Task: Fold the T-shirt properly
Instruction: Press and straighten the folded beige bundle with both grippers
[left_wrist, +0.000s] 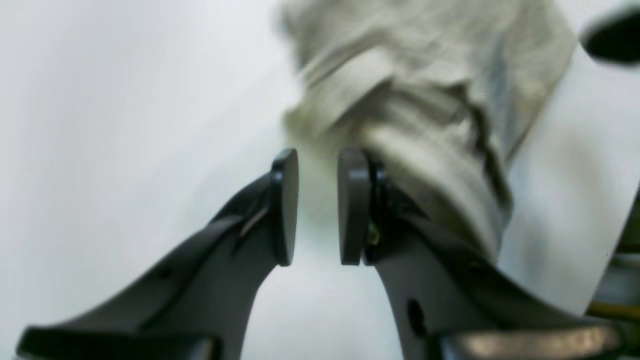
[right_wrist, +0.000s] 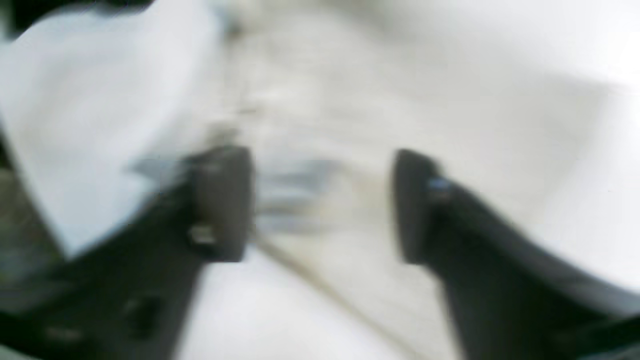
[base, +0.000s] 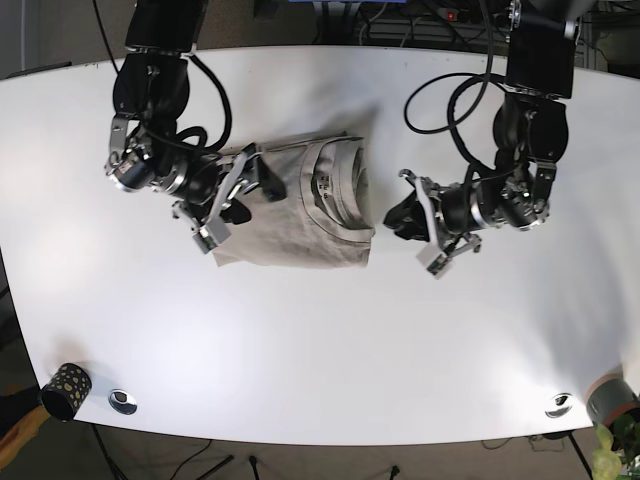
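The T-shirt (base: 300, 205) is seen at table (base: 320, 340) centre, already folded into a compact rectangle w/ collar up, so most folding is judged done. Left gripper (base: 403, 215), at approx. 3 o'clock of it, is parted w/ nothing held. Right gripper (base: 228, 205), over the 9 o'clock edge, is spread wide, empty; a final fold or tidy may be left.

beige t-shirt (base: 300, 215), white table (base: 320, 340), black arms, black cup with yellow dots (base: 66, 389)

Soft matt beige cloth T-shirt (base: 300, 210), smooth white faintly glossy table (base: 330, 340), dark smooth plastic jaws
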